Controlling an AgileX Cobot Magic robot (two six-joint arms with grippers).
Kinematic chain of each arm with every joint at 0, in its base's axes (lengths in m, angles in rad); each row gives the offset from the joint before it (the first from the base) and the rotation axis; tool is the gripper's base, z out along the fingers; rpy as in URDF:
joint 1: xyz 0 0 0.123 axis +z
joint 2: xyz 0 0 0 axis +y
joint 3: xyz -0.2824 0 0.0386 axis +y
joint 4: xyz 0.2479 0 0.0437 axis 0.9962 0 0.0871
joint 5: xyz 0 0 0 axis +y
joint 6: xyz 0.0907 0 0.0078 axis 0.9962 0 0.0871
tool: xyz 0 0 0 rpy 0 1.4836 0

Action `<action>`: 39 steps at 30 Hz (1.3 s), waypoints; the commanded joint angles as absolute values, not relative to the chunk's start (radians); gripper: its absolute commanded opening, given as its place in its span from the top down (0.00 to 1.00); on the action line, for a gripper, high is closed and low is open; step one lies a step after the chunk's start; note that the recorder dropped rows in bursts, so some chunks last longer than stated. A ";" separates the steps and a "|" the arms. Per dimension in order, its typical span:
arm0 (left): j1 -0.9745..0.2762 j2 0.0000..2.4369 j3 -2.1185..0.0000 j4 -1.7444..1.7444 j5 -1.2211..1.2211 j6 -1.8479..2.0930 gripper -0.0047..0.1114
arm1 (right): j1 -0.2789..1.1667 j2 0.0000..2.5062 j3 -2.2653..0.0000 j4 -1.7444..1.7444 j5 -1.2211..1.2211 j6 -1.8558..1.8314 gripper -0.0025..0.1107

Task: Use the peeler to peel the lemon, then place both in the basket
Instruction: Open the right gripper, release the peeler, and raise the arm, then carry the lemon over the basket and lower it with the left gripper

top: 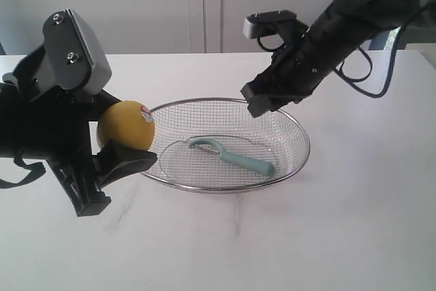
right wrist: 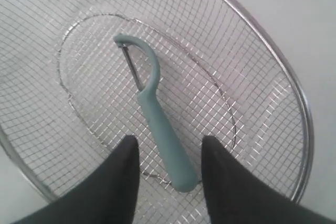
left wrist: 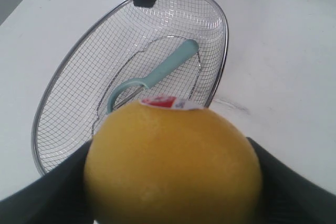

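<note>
Yellow and round, the lemon (top: 126, 125) is clamped between the two dark fingers of the left pincer (top: 117, 134). It is held just beside the left end of the basket (top: 300, 138) and raised off the white surface (top: 354, 230). Only the exterior view shows that it is raised. The left wrist view shows, up close, both fingers pressed against its sides and its red-and-white sticker turned toward the basket.

The peeler (right wrist: 155, 124) lies flat on the mesh inside the basket, and the right wrist view shows its metal blade across the loop head. The right pincer (top: 259, 103) hangs over the basket's far rim with its fingers apart, gripping nothing. In its own view the peeler's handle end lies below the gap, while the exterior view shows the peeler apart from the fingers.
</note>
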State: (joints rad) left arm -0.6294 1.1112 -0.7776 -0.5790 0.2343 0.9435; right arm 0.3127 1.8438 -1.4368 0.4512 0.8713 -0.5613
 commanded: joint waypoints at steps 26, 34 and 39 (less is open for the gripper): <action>-0.630 1.106 -0.776 -0.602 0.237 0.937 0.96 | 0.307 1.298 -1.175 0.146 1.115 -0.324 0.98; -0.630 1.180 -0.808 -0.598 -0.020 0.940 0.96 | 0.307 1.248 -1.115 0.146 1.033 -0.306 0.98; -0.628 1.321 -0.960 -0.589 -0.018 0.968 0.96 | 0.307 1.248 -1.115 0.150 1.034 -0.285 0.98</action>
